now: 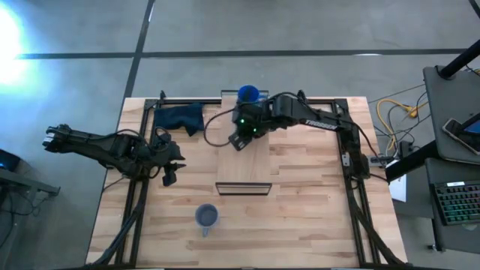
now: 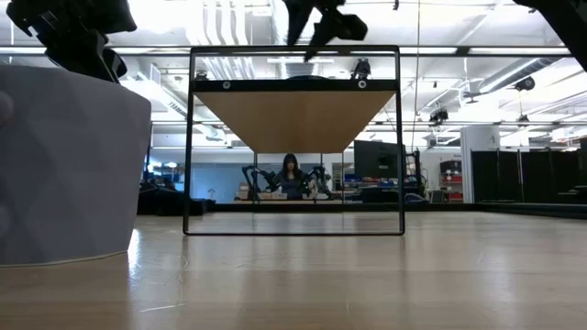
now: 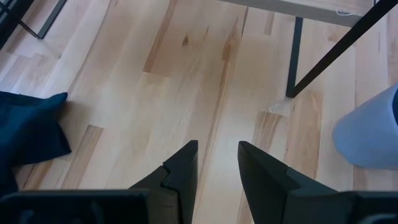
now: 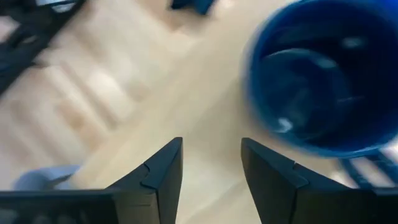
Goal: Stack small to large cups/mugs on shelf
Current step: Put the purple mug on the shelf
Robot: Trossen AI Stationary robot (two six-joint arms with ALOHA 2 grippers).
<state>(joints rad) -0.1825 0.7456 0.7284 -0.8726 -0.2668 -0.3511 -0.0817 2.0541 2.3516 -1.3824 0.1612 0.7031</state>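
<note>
**A:** Start with the big things. Where do you stand on the bench?

**B:** Your butcher-block bench carries the shelf running down its middle, the dark frame at the near end. A dark blue cloth lies at the far left.

**A:** And the arms?

**B:** Your right end effector hangs over the shelf's far part, fingers parted and empty. The bright blue mug sits just beyond it at the shelf's far end, upright; inside it a darker shape shows, which I cannot identify. Your left end effector waits left of the shelf, fingers narrowly apart, holding nothing.

**A:** The small one?

**B:** The grey-blue mug stands on the bench near the front edge, well apart from both.
</note>
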